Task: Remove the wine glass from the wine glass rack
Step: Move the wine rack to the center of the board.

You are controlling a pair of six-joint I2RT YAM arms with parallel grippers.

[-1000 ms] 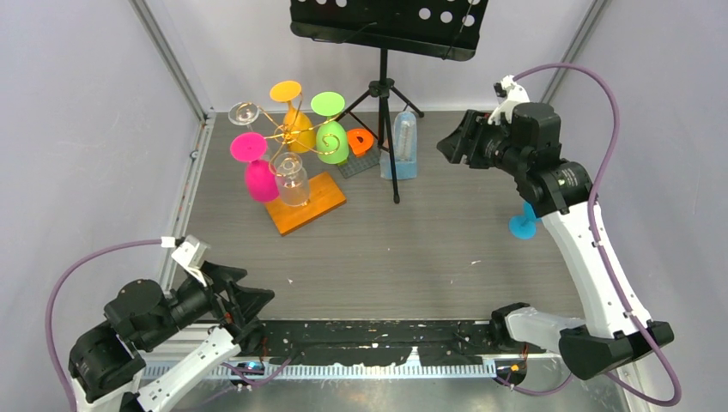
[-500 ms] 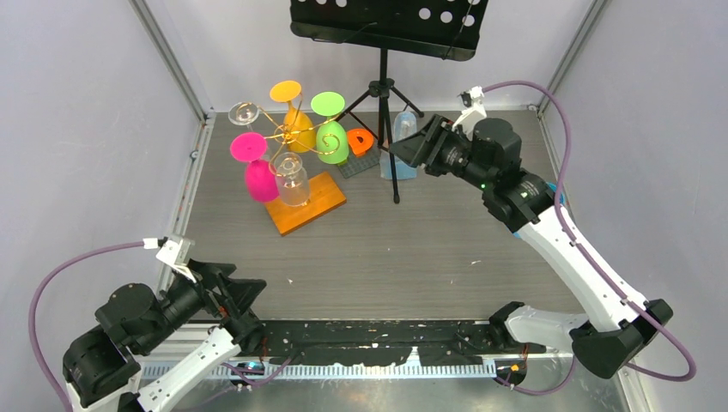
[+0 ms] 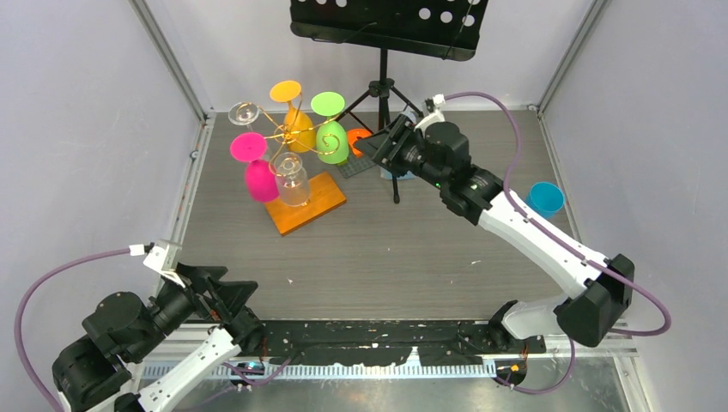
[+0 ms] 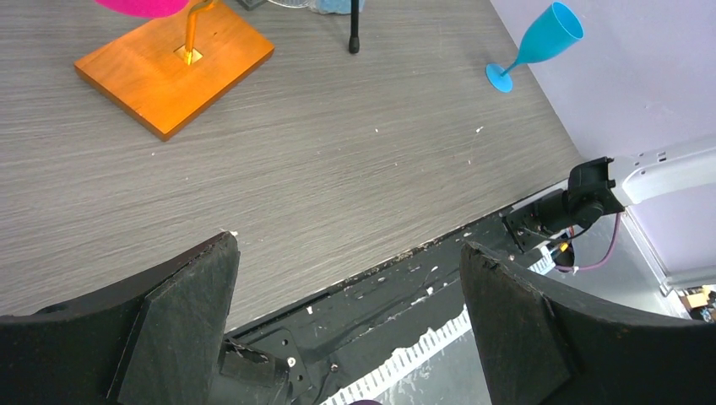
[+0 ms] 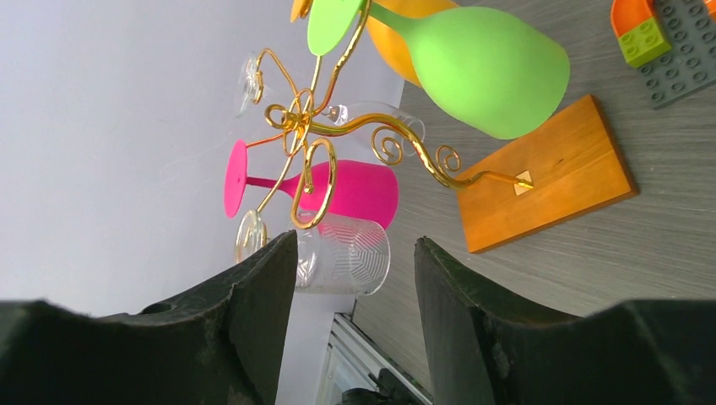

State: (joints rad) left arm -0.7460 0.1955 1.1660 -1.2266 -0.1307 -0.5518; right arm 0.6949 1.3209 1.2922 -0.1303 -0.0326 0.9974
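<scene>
Several glasses (image 3: 260, 178) crowd the rack (image 3: 322, 196) at upper left of the top view, and my right gripper (image 3: 384, 146), jaws apart and empty, sits near the green glass (image 3: 331, 142), so I fear a skewed approach could knock neighbours or tip the rack.

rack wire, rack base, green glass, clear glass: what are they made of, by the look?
Rack wire: thin metal with a glossy gold finish, bent into scrolls.
Rack base: wood, orange stain, grain lines show.
Green glass: opaque, matte, even colour; plastic or coated glass, cannot tell.
Clear glass: transparent with a geometric line pattern; glass or clear plastic.
</scene>
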